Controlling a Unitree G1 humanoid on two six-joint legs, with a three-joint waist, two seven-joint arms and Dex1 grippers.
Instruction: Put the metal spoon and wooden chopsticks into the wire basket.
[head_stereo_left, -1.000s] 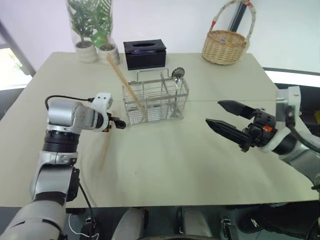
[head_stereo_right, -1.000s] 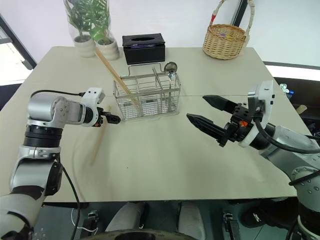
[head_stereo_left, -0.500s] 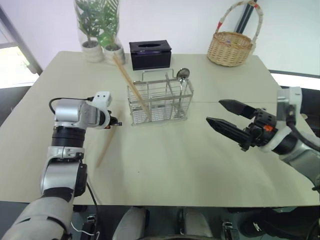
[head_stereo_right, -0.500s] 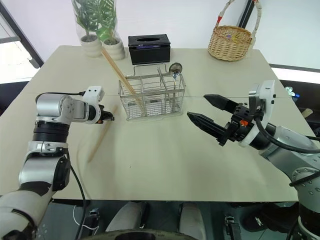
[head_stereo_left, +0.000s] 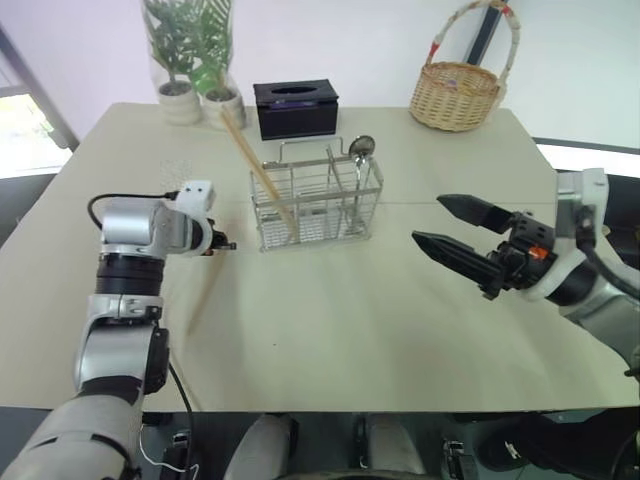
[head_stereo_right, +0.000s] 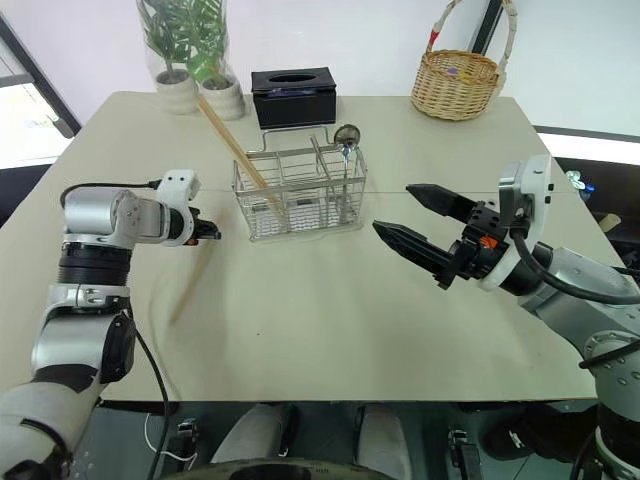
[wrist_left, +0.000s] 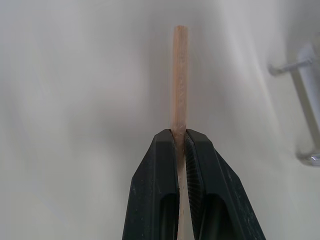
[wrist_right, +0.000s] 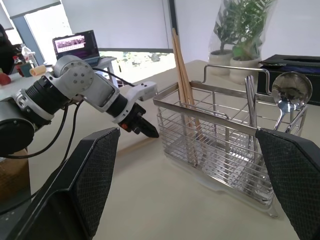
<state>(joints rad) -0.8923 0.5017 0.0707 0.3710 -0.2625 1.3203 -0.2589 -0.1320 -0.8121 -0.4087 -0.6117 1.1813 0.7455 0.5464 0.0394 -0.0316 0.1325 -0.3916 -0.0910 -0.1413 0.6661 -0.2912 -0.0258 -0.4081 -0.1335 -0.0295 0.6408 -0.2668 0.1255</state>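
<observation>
Beige matte tabletop (head_stereo_left: 350, 320), rectangular, fills the middle of the head views under a pale wall.

Item: rectangular silver wire-grid basket (head_stereo_left: 315, 200), several compartments, thin wire loop handle; stands upper centre of the left eye view, on the table.

Item: shiny silver metal spoon (head_stereo_left: 359, 150), round bowl uppermost, slim handle dropping into the basket's right-hand compartment; upright.

Item: light-tan wooden chopsticks in the basket (head_stereo_left: 255, 170), long, straight, thin; lower ends in the left compartment, tops leaning toward the upper left of the frame, well above the rim.

Item: one more light-tan wooden chopstick (head_stereo_left: 203, 290), same make; slants across the table at left of centre, running down and to the left from the left gripper. The left wrist view shows its squared end past the fingertips.

Item: left gripper (wrist_left: 180, 134), two black fingers pressed together on that chopstick near one end; sits left of the basket, apart from it.

Item: right gripper (head_stereo_left: 437, 222), two black pointed fingers spread wide apart with nothing between them; right of centre, tips aimed toward the basket, clear of the table.

Other stock, along the top of the frame: black rectangular tissue box (head_stereo_left: 294, 107) behind the basket; two green potted plants in white pots (head_stereo_left: 190, 70) at upper left; round tan wicker basket with tall arched handle (head_stereo_left: 456, 92) at upper right.
</observation>
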